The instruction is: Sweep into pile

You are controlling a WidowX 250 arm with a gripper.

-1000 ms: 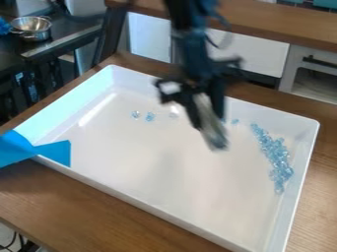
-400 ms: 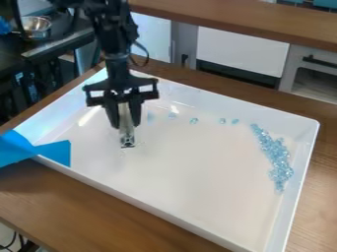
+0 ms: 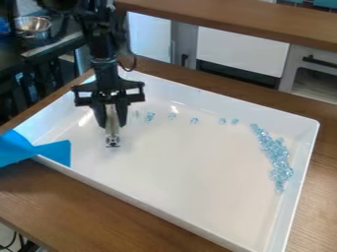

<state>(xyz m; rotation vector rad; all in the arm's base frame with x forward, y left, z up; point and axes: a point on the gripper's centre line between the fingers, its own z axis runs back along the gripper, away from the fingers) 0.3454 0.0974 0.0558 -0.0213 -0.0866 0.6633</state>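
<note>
At the left part of the white tray (image 3: 184,167), my gripper (image 3: 112,120) hangs pointing down, shut on a narrow pale tool (image 3: 112,133) whose lower end is dark-edged and low over the tray floor. Clear blue pieces lie heaped in a long band (image 3: 273,155) along the tray's right side. Several loose pieces are strung out in a row across the back, among them one piece (image 3: 150,116) just right of the gripper, one near the middle (image 3: 194,120) and one close to the band (image 3: 235,121).
Raised walls enclose the tray, which stands on a brown wooden table (image 3: 85,202). Blue tape (image 3: 52,151) crosses its left front wall. A metal pot (image 3: 33,26) stands on a dark surface at the back left, and cabinets (image 3: 240,51) line the back.
Holding the tool, my gripper has moved from the tray's back middle to its left part, slightly farther left since the latest earlier frame. The band of pieces looks the same.
</note>
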